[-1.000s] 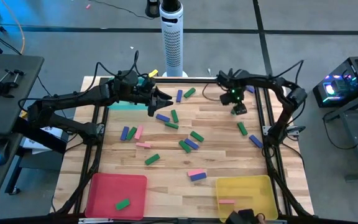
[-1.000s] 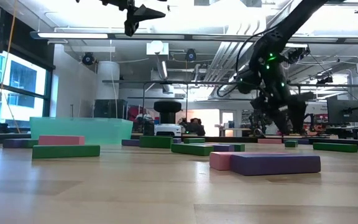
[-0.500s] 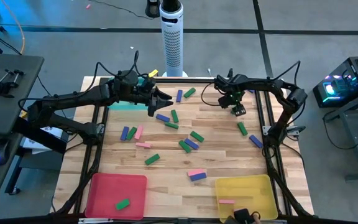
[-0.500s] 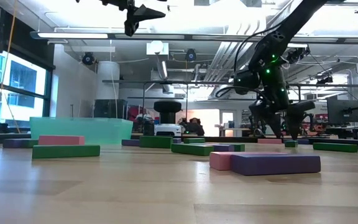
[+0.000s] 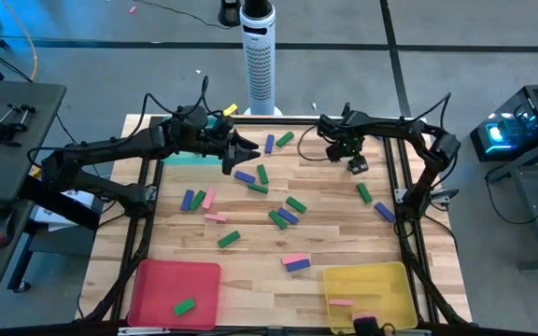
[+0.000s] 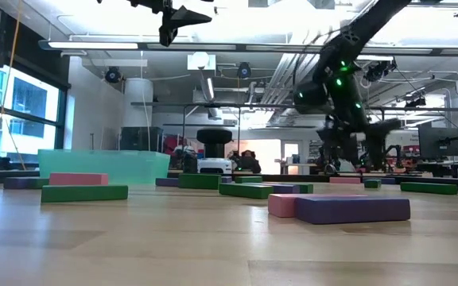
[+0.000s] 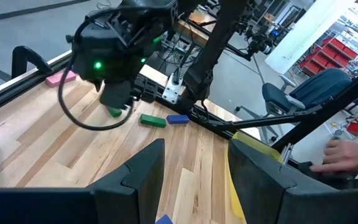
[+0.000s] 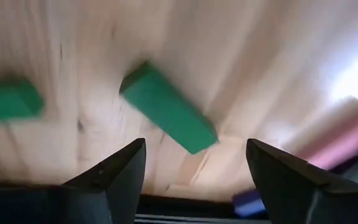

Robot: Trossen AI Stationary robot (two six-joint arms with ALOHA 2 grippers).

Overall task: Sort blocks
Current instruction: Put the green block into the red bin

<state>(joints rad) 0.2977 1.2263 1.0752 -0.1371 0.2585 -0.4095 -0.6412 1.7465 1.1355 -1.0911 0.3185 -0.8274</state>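
Blue, green and pink blocks lie flat and scattered on the wooden table (image 5: 250, 280): several blue ones, several green ones, a few pink ones (image 5: 215, 217). My left gripper (image 5: 248, 149) is open and hangs high over the far left part, touching nothing; its own view shows the gap (image 7: 194, 168). My right gripper (image 5: 355, 164) is open, low over the far right part. Its fingers stand either side of a green block (image 8: 169, 115), above it and apart from it. That block is hidden under the gripper in the high view.
A teal tray (image 5: 187, 157) sits at the far left, partly under my left arm. A red tray (image 5: 157, 280) near left holds a green block (image 5: 185, 305); a yellow tray (image 5: 381, 280) near right holds a pink block (image 5: 341, 302). A person's hand (image 7: 347, 155) shows beyond the table.
My right gripper has turned a little while its wrist shifted toward the table's left, staying low over the far right part. My left arm has kept still. No block has moved.
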